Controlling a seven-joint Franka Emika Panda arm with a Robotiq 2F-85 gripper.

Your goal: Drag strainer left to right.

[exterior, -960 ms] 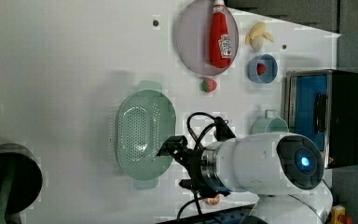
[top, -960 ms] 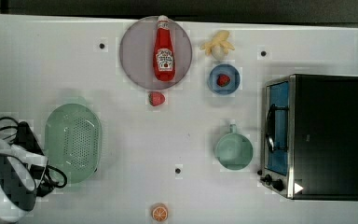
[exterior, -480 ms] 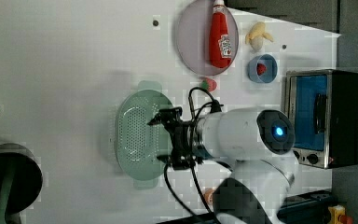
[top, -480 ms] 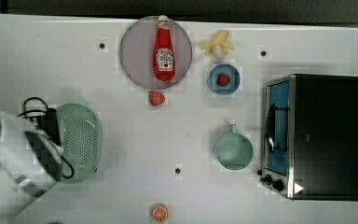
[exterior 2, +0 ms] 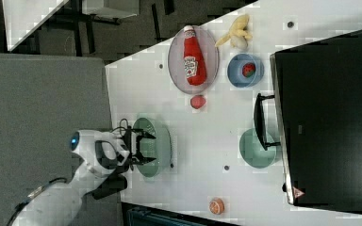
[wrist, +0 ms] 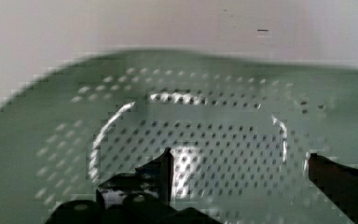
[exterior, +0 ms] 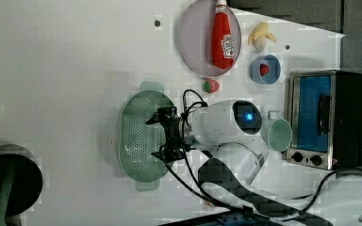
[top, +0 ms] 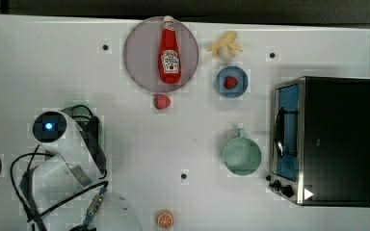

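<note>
The strainer (exterior: 134, 136) is a pale mint-green oval colander with small holes, lying on the white table at the left view's centre left. My gripper (exterior: 156, 137) hangs over its bowl, open, one finger toward each narrow end of the bowl and nothing between them. In the right view the gripper (exterior 2: 147, 148) sits over the strainer (exterior 2: 164, 146) from the rim nearest the arm. The wrist view looks into the holed bowl of the strainer (wrist: 191, 107) with both dark fingertips (wrist: 161, 168) low in the picture. I cannot tell whether they touch it. In the top view the arm covers most of it.
A teal mug (top: 241, 155) stands beside a toaster oven (top: 325, 139) at the top view's right. A greyish plate (top: 139, 53) holds a ketchup bottle (top: 170, 53). A strawberry (top: 162, 101), a blue bowl (top: 232, 82), a banana (top: 225, 46) and an orange slice (top: 164, 220) lie around.
The arm has swung in from the top view's left edge and now stands over the strainer. The strainer has stayed where it was. The fingers remain apart.
</note>
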